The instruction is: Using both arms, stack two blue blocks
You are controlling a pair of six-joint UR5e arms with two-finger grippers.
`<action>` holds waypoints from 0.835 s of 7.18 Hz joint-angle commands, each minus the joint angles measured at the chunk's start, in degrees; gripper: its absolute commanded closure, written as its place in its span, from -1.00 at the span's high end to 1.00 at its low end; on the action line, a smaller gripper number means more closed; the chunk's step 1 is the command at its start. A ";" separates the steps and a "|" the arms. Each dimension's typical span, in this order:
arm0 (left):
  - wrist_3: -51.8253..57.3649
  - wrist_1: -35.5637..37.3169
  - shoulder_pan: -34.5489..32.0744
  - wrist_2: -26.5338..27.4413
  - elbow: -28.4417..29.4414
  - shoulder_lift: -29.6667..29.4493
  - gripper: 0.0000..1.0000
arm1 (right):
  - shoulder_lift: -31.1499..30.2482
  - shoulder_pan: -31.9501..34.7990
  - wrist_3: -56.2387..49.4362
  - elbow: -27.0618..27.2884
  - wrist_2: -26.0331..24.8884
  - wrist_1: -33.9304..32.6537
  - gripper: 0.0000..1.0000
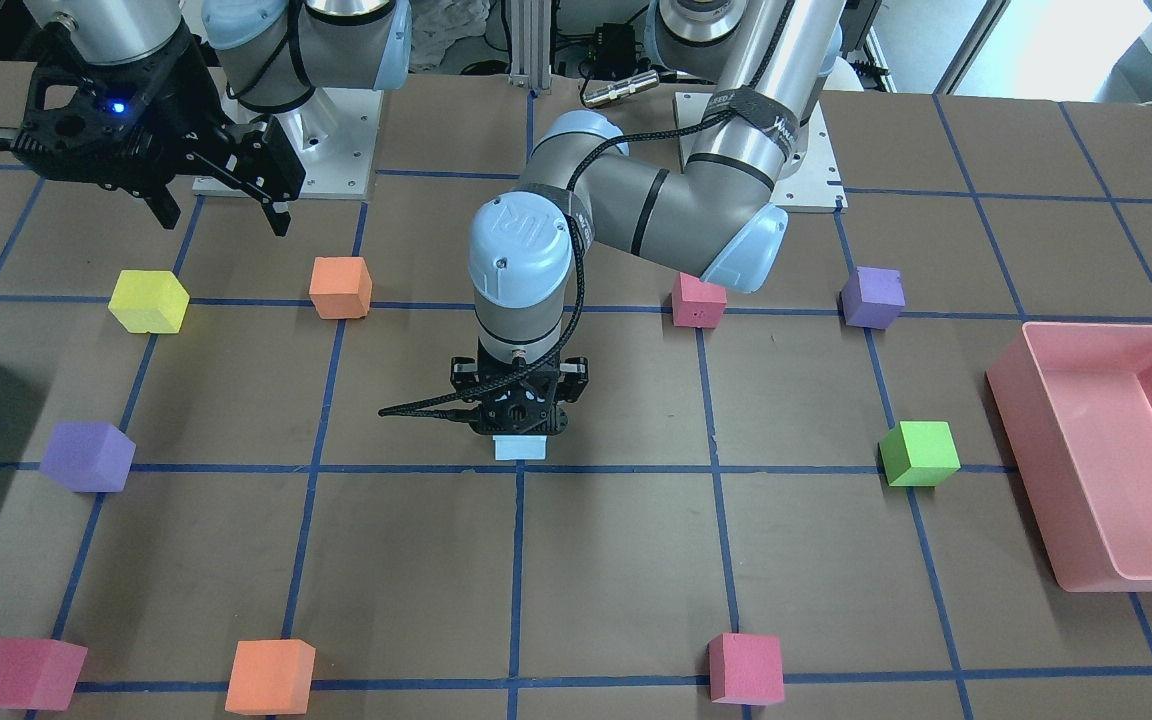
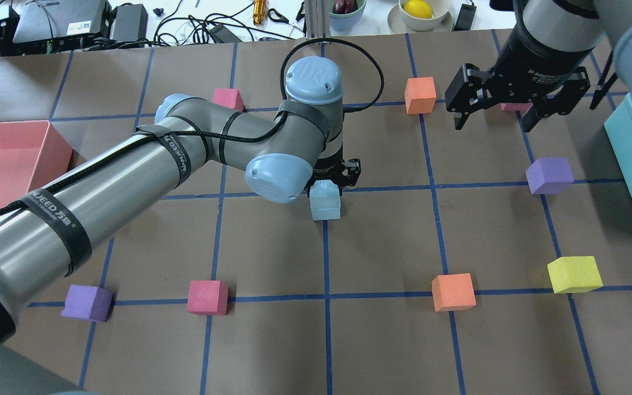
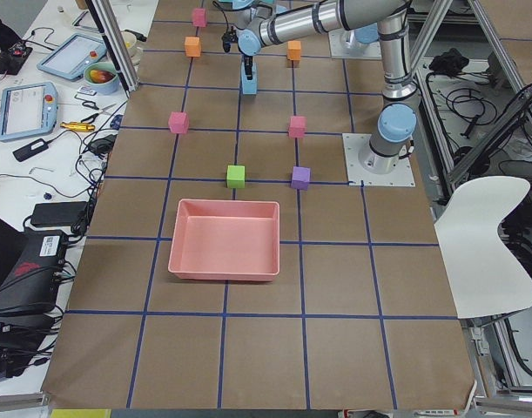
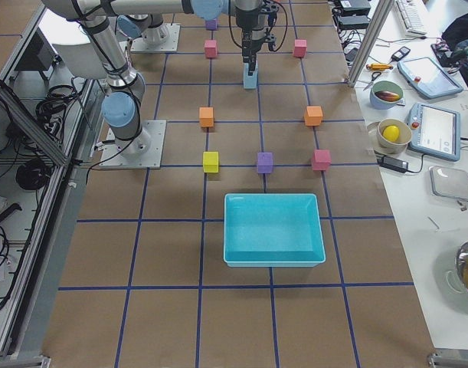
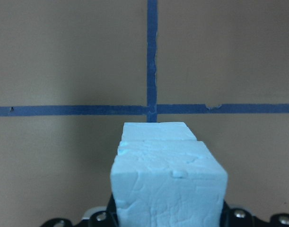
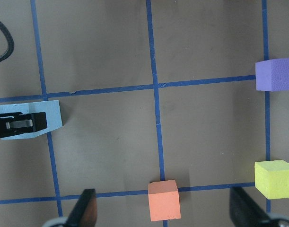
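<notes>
The left pincer grips the upper blue block, which rests on the lower blue block beneath it. The right pincer is wide open and empty.

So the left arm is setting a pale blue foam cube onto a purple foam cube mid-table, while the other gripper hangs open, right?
Not quite: the bottom cube is not purple. The left wrist view shows the left gripper holding one pale blue foam cube on a second pale blue cube. The right gripper does hang open, off to the side.
</notes>
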 commanded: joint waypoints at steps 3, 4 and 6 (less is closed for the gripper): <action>0.97 -1.05 2.88 0.34 1.06 4.61 1.00 | 0.44 0.05 0.00 0.03 0.05 -0.07 1.00; 4.28 -3.75 6.20 0.25 1.24 7.33 1.00 | 0.53 0.05 0.00 0.11 -0.03 -0.07 1.00; 18.32 -10.34 12.88 0.33 1.33 14.35 1.00 | 0.53 0.05 -0.26 0.20 -0.30 -0.16 1.00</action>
